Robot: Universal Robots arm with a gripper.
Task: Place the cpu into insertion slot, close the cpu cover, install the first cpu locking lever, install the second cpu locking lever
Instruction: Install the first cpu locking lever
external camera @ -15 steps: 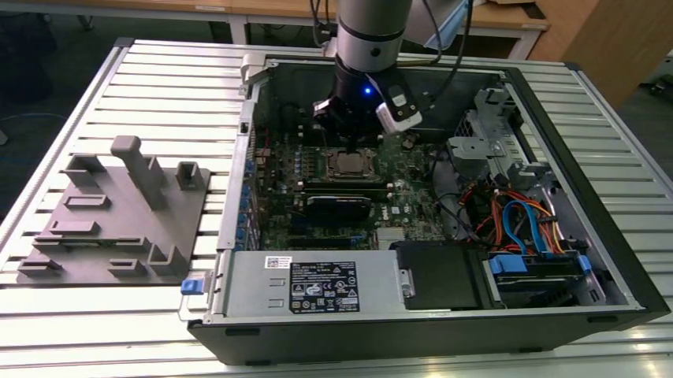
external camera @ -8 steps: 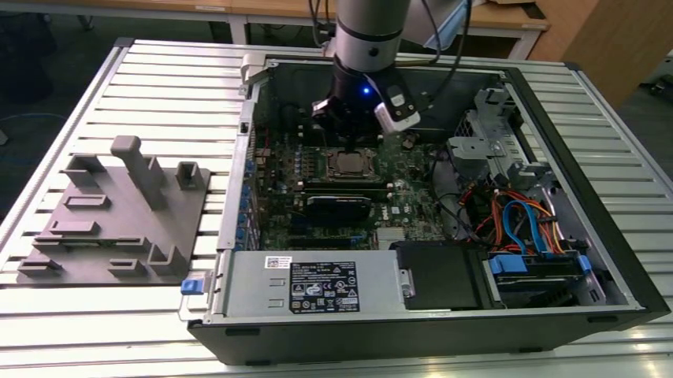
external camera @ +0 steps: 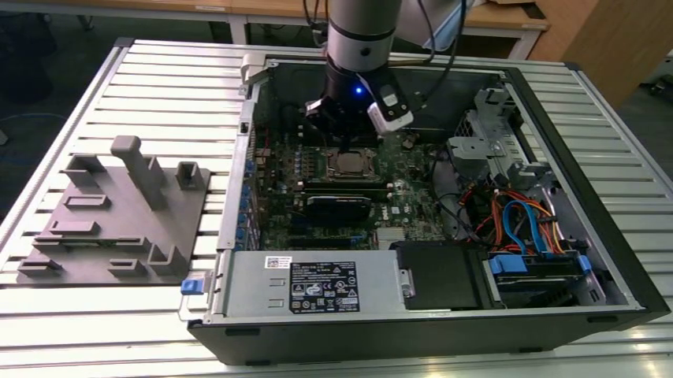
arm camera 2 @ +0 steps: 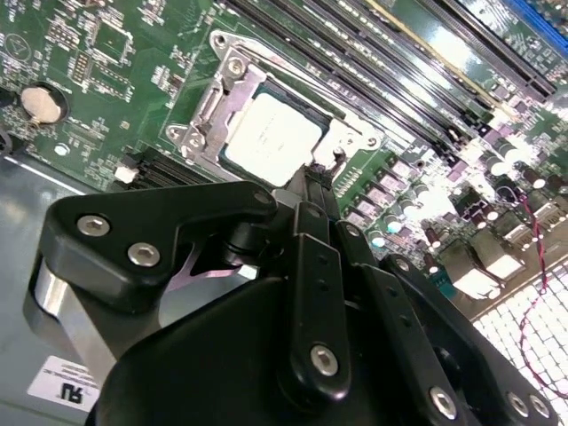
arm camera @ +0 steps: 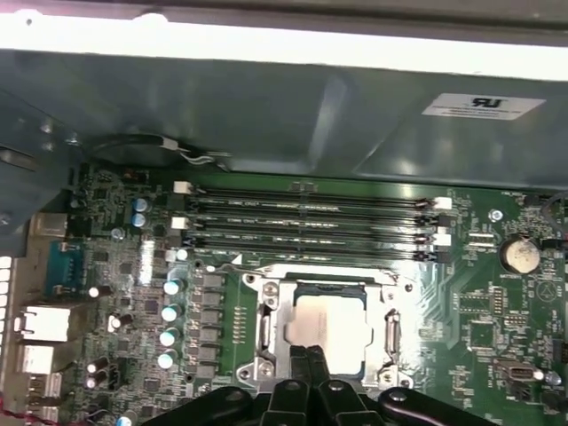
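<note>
The cpu (arm camera: 330, 321) lies flat in the insertion slot (arm camera 2: 200, 142), its pale metal face up; it also shows as the cpu (arm camera 2: 271, 133) and the cpu (external camera: 347, 163). The silvery cpu cover (arm camera: 389, 333) lies down around it as a frame, with the chip showing through its window. My gripper (arm camera: 308, 357) hangs just over the chip's near edge with its black fingers pressed together and nothing between them. In the second wrist view the gripper (arm camera 2: 316, 177) tips sit beside a thin metal lever end (arm camera 2: 338, 157) at the socket's edge.
Long memory slots (arm camera: 311, 222) run beside the socket, with the case's grey wall (arm camera: 266, 106) beyond them. A coin battery (arm camera: 520, 255) sits on the board. A black card (external camera: 336, 206), a power supply (external camera: 305, 283) and cables (external camera: 526, 220) fill the case. A grey fixture (external camera: 116, 213) stands outside.
</note>
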